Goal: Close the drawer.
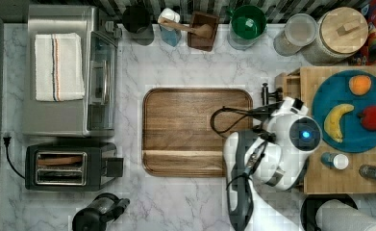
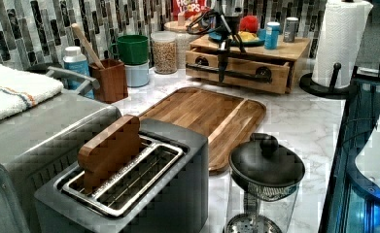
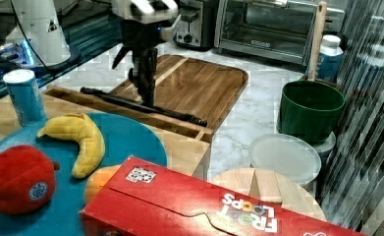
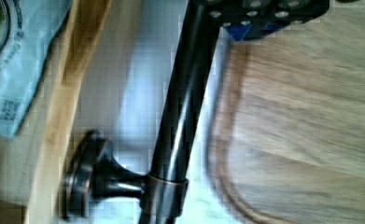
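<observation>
My claw [image 3: 147, 101] is down at the black handle [image 3: 140, 106] of the drawer [image 2: 236, 73], under the block's front edge; I cannot tell its opening. If I push off-centre, the drawer may jam crooked.

White marble counter [image 1: 185, 202] bears wooden tray [image 1: 190, 130], toaster [image 1: 65, 166], toaster oven [image 1: 65, 72].

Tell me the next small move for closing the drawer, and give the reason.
Probably push the handle toward the block's front. In the left view the hand sits at the black bar, and in the right view the drawer looks pulled out a little toward the brown tray; a short straight push should seat it.
</observation>
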{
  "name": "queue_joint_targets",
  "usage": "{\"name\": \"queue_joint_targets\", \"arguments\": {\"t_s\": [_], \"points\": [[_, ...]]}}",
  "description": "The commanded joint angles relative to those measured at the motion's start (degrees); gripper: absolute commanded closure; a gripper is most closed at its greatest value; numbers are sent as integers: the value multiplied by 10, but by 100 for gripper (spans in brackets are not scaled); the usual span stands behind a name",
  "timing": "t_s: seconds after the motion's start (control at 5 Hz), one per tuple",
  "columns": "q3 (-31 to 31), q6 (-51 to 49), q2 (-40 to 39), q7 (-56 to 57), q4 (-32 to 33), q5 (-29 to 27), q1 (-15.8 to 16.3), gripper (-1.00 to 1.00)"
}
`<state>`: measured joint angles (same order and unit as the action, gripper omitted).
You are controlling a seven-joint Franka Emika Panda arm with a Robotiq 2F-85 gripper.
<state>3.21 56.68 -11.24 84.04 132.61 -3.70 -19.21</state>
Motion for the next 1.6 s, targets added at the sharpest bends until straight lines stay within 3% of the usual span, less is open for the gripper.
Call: {"name": "queue_joint_targets", "arguments": {"t_s": [0.2,0.6,1.6], "points": [[75,45,-52,54,-99,15,-71,100],[85,37,-31,-23,-81,64,-52,100],[78,37,-31,-25,-81,67,-58,100]]}}
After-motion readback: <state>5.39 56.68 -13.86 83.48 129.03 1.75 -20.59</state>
